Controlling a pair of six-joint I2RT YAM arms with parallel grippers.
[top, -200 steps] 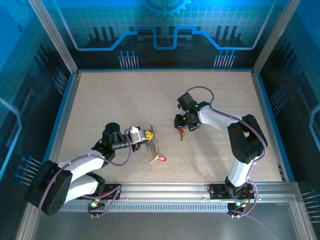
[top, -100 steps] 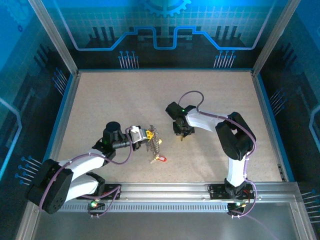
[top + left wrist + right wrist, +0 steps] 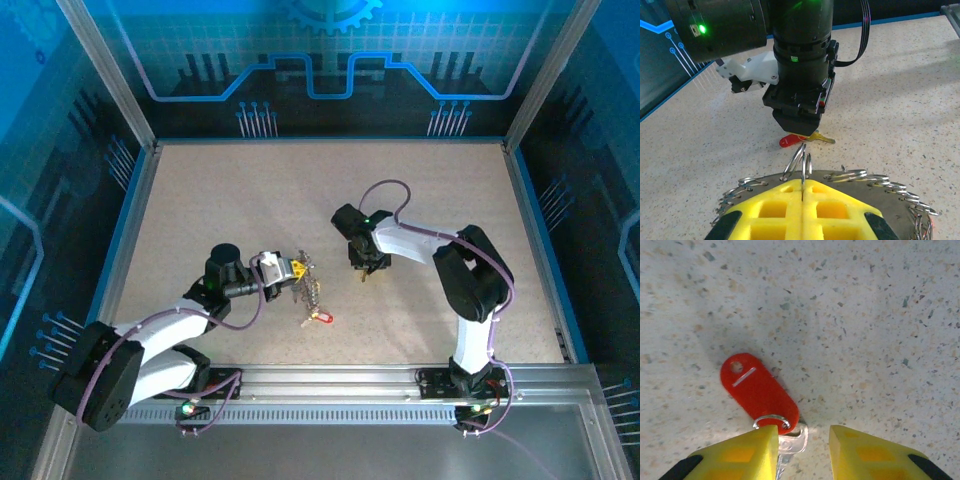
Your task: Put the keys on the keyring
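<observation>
**Gripping keyring (image 3: 887, 200) at left, poised over red key (image 3: 760, 390) at right**

Clamped tight on keyring with left claw (image 3: 803, 189), yellow pads pressed flat together. Held low over table (image 3: 230, 200), left of centre, flat band roughly upright, rim hung with many small wire loops. At the top edge, one loop (image 3: 801, 162) standing upright, facing right claw (image 3: 802, 434).

Pointing right claw straight down near table centre, close to keyring but not touching it. Jaws standing apart, bare table in the gap, so gripping nothing.

Lying flat on table just ahead of those fingers: red key, oval red head with a hole at the far end. At its near end, small split ring (image 3: 771, 421) touching one fingertip. Tucked partly under that same finger: silver blade (image 3: 790, 446).

Resting on table just beside keyring's near edge: second red key (image 3: 322, 317). Cannot tell whether hooked on or loose.
</observation>
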